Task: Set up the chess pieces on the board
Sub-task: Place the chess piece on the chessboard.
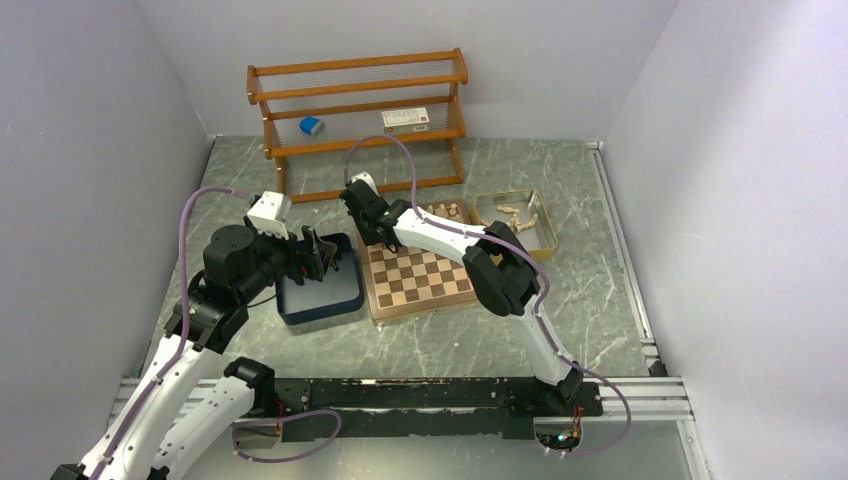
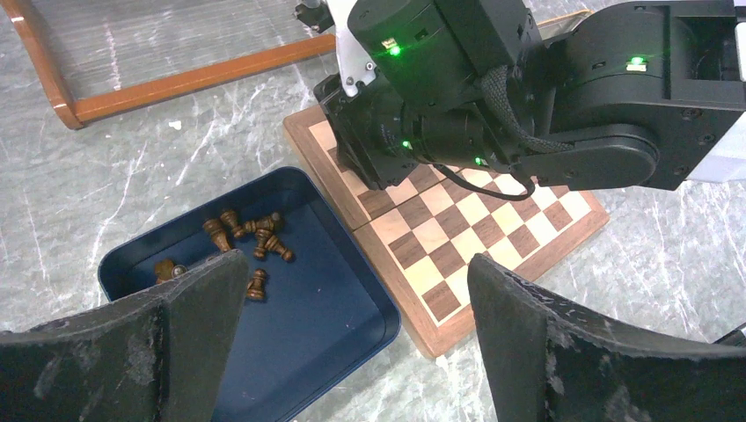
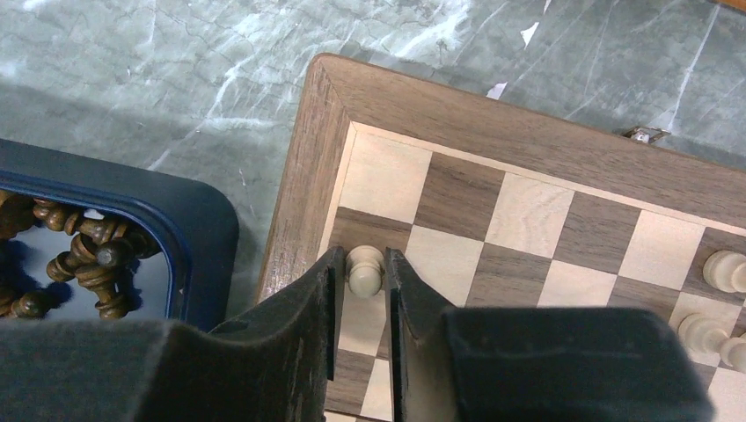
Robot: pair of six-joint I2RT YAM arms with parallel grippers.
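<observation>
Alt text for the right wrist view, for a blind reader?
The right gripper closely straddles a cream pawn standing on an edge square of the chessboard; whether its fingers touch it is unclear. A navy tray of dark brown pieces lies beside that edge, and more cream pieces stand farther along the board.

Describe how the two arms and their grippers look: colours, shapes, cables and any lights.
The left arm and the right arm have white links joined by bulky black joints. A mauve cable loops loosely along each arm. Small green lights glow on the right arm's black housings. The left gripper and the right gripper each have two thick, matte black, wedge-shaped fingers with scuffed surfaces.
</observation>
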